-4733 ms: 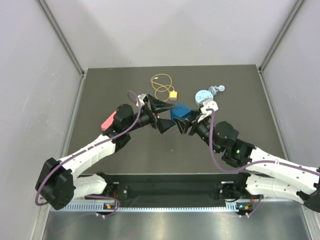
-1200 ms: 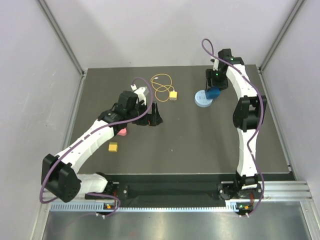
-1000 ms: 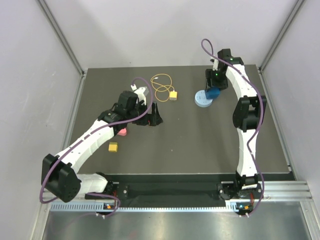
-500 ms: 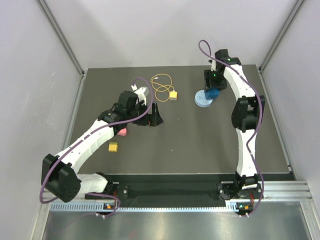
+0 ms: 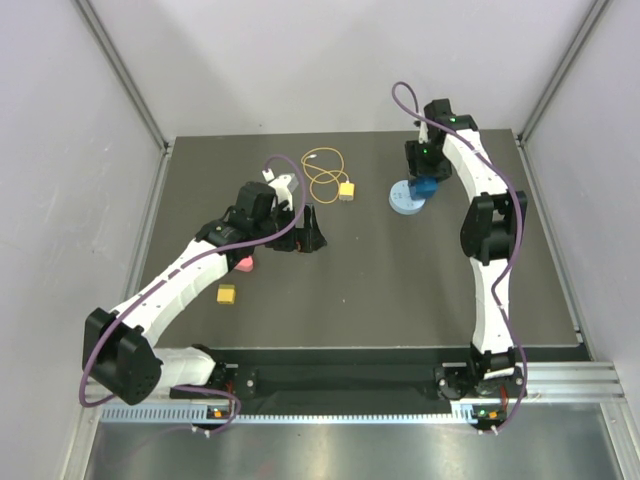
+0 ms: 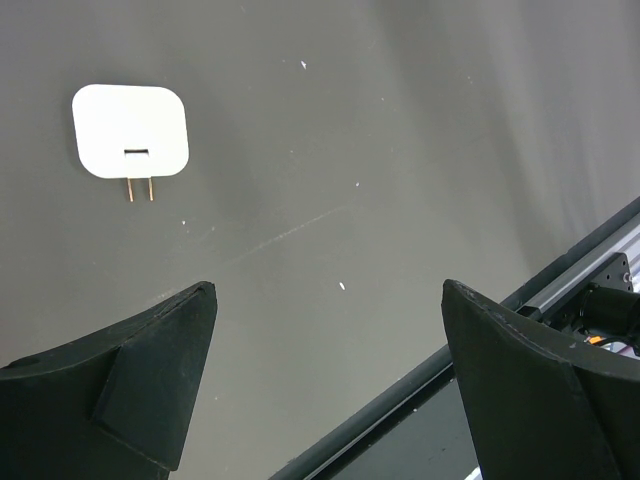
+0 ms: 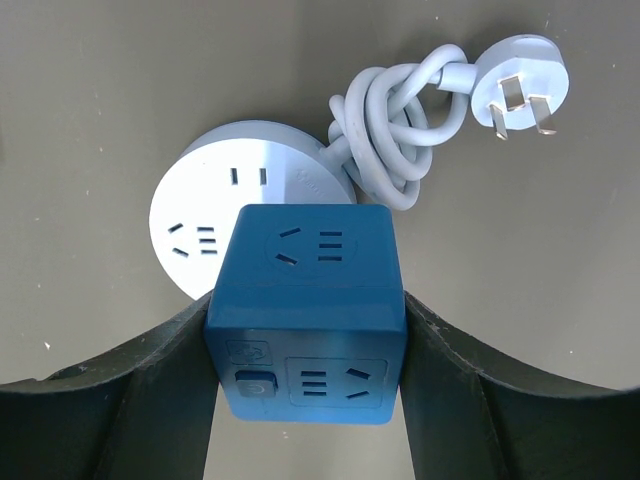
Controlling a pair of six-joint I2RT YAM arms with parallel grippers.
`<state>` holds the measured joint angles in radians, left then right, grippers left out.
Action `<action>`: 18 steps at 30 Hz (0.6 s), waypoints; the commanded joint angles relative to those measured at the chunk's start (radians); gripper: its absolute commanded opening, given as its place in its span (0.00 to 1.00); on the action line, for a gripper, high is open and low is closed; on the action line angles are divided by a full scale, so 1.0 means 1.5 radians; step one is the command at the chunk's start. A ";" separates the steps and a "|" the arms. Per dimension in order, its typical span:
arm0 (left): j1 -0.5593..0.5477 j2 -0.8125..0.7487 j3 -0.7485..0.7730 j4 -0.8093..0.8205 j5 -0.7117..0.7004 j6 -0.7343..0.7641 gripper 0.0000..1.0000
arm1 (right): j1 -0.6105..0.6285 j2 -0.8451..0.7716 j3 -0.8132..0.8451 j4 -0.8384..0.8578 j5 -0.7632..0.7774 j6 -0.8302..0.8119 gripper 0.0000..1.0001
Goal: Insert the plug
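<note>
The right gripper point(image 7: 306, 340) is clamped on the blue cube point(image 7: 300, 250), one finger flat against each side. It has carried the cube off the middle of the table point(image 5: 400, 290) to the far right, where it now hangs over the round socket point(image 7: 195, 215). In the last second the arm has only crept a little leftward. Whether the cube rests on that socket or hovers just above it I cannot tell from either view.

The left gripper point(image 6: 328, 300) has pulled back from the middle too. It waits with its fingers wide apart and nothing between them, a white adapter point(image 6: 130, 130) lying on the table ahead of it (two prongs, no wire).

The plug point(image 5: 347, 190) has not moved. It lies at the end of its looped wire point(image 5: 322, 170), just beyond the left gripper and well apart from the cube. So nothing of the insertion is done yet, and the left gripper, free and nearest, looks the likelier one to fetch the plug.
</note>
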<state>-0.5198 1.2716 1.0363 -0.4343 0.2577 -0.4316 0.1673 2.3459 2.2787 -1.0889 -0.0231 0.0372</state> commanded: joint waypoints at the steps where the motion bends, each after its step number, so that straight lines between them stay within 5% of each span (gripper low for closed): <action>1: 0.001 -0.021 0.005 0.013 0.010 0.006 0.98 | 0.001 -0.024 0.011 -0.047 -0.007 0.022 0.00; 18: 0.000 -0.020 0.001 0.014 0.006 0.007 0.98 | -0.045 -0.084 -0.020 -0.054 -0.076 0.016 0.00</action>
<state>-0.5198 1.2716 1.0363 -0.4343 0.2642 -0.4316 0.1059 2.3093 2.2448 -1.1595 -0.1020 0.0708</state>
